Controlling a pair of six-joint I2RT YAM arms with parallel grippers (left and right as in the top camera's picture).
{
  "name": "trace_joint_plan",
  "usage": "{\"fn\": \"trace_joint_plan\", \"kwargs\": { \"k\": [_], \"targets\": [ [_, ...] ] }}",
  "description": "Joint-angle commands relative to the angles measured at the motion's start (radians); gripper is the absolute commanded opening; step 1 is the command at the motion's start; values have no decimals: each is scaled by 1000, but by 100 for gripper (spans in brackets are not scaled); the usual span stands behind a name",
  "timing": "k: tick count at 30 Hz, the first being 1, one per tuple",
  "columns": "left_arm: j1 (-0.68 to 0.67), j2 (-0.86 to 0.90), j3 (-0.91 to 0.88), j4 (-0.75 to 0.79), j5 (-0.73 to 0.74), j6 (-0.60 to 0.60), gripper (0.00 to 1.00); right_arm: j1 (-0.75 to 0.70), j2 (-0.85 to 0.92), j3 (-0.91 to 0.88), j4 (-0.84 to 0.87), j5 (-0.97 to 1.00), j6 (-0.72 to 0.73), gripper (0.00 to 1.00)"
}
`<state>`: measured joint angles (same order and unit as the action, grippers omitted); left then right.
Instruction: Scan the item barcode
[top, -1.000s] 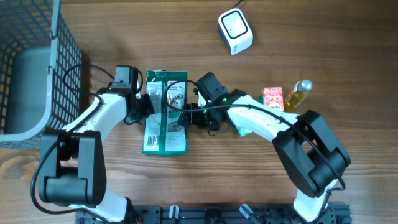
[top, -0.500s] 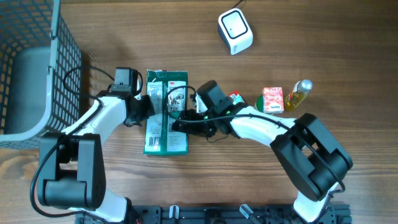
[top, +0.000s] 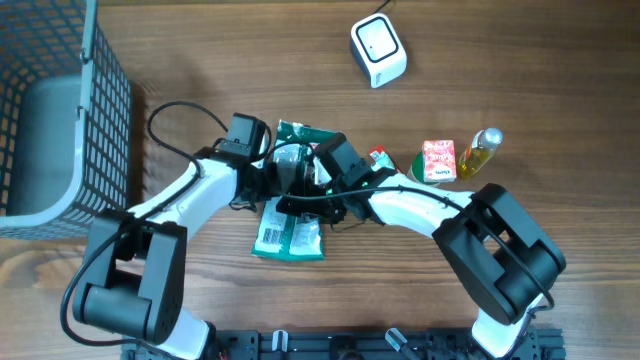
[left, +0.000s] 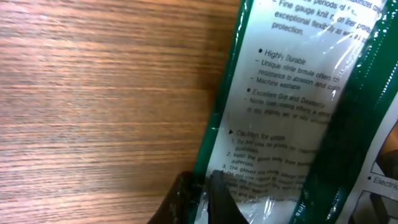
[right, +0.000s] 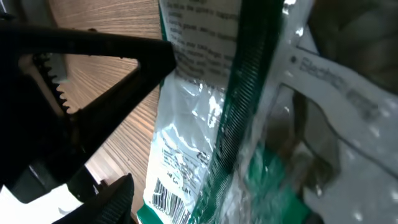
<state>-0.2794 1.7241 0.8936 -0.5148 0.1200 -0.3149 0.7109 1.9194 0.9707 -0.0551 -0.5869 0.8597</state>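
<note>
Left gripper (left: 200, 194) is pinched shut on the edge of the green-and-white printed plastic packet (top: 289, 236), which sits skewed mid-table between both arms. Right gripper (right: 149, 118) has its jaws spread, right beside the packet. The white boxy scanner (top: 378, 50) sits well apart on the brown wooden table (top: 200, 60).

On my screen the table (top: 520, 80) shows warm brown wood grain. The packet (top: 290, 235) is green and white with black print, and its barcode (right: 166, 198) has black stripes on white. The scanner (top: 378, 50) is white, the basket (top: 100, 90) a dark wire grid, the carton (top: 439, 159) red, and the bottle (top: 482, 152) yellow.
</note>
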Motion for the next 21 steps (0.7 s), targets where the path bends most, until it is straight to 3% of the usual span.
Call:
{"fn": "trace_joint_plan", "kwargs": {
  "k": [1,8,21],
  "targets": [
    [-43,65,-65,-27,47,-19,4,10,41,-36,-19,61,6,62],
    [-43,65,-65,-16,43,-24,6,10,41,-36,-20,66,5,50],
    [-43,65,-65,-33,44,-39,4,10,41,-36,-20,100,0,44]
  ]
}}
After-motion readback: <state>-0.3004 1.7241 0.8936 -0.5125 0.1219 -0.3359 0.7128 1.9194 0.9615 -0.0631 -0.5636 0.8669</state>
